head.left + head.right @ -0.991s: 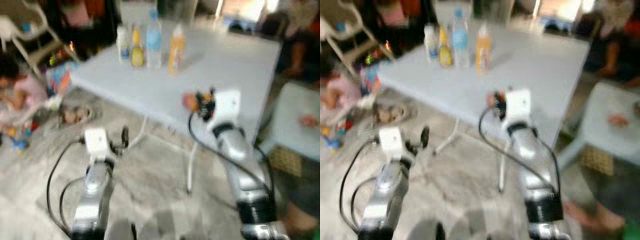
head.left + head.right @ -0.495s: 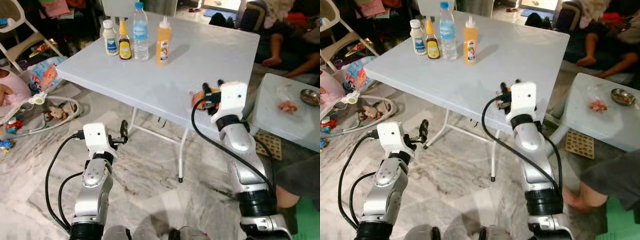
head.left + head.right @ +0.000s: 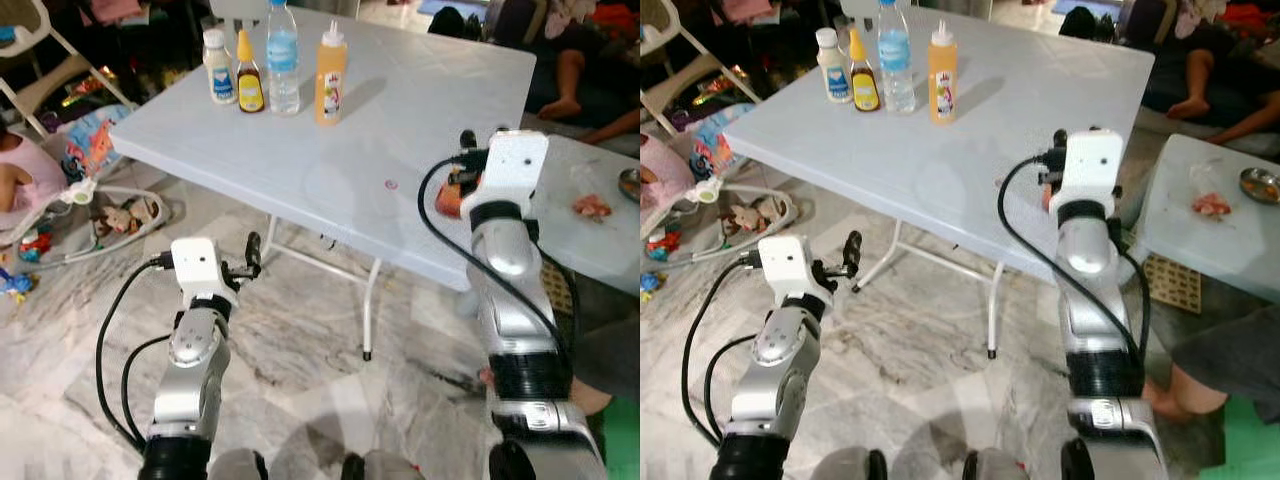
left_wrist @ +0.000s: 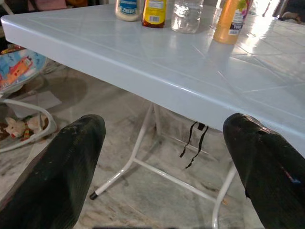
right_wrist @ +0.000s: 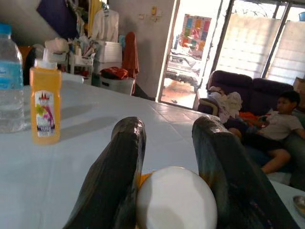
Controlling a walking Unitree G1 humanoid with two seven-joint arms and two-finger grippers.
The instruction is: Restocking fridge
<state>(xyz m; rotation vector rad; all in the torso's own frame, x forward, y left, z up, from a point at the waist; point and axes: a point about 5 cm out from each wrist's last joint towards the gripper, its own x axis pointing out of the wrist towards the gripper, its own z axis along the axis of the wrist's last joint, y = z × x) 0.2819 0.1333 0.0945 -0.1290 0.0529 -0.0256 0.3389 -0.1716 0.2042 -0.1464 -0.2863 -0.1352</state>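
The right hand (image 5: pixel 167 181), clamped on a white-capped orange bottle (image 5: pixel 175 202), has swung right along the counter (image 3: pixel 400 120) edge, carrying it off; the left hand (image 4: pixel 167 157) hangs open.

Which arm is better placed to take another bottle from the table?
The left: its pincer is open and free below the table edge. The right pincer is shut on a white-capped bottle.

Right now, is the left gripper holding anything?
No, the left gripper is open, with only floor and table edge between its fingers.
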